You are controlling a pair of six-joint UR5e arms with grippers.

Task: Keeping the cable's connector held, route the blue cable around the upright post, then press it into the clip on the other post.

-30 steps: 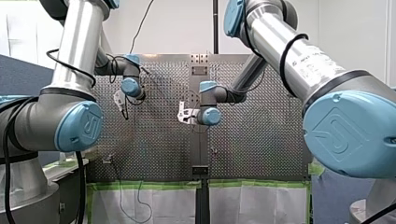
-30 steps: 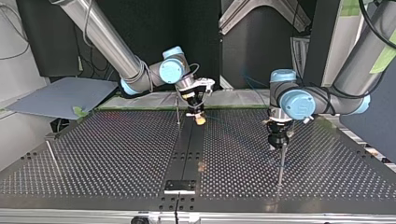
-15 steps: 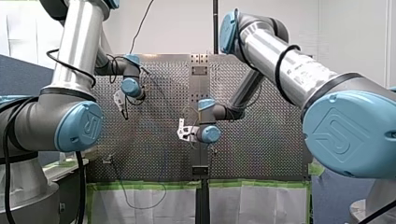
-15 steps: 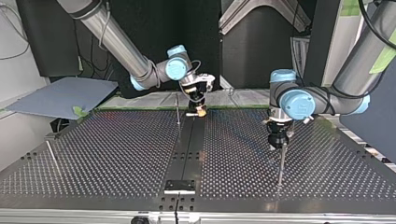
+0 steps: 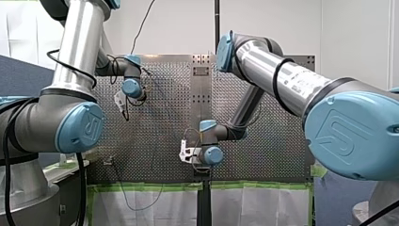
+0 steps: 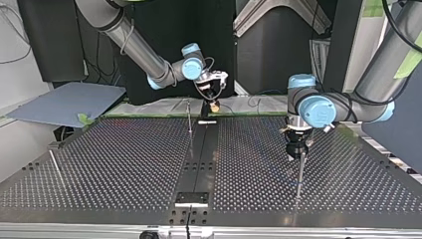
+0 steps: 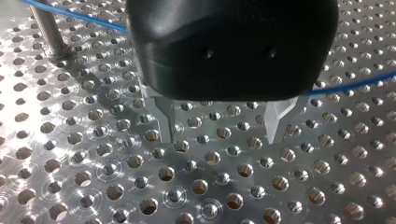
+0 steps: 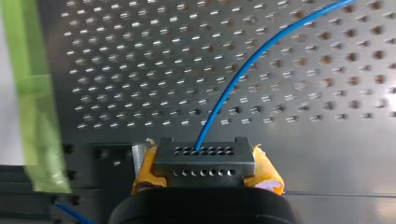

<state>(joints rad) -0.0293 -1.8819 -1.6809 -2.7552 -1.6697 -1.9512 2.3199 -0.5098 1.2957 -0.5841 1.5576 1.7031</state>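
Perforated table [image 8: 140, 70], connector [image 8: 204, 161] crosswise — cable [image 8: 243, 70] leading ahead

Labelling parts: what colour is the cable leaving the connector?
The cable is blue, clearest in the right wrist view.

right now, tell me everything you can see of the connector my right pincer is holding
The connector is a dark grey rectangular block, plastic-looking, with two rows of small holes. It sits level, clamped between the yellow pads of my right pincer. The blue cable leaves a hole in its far row and curves away over the perforated table.
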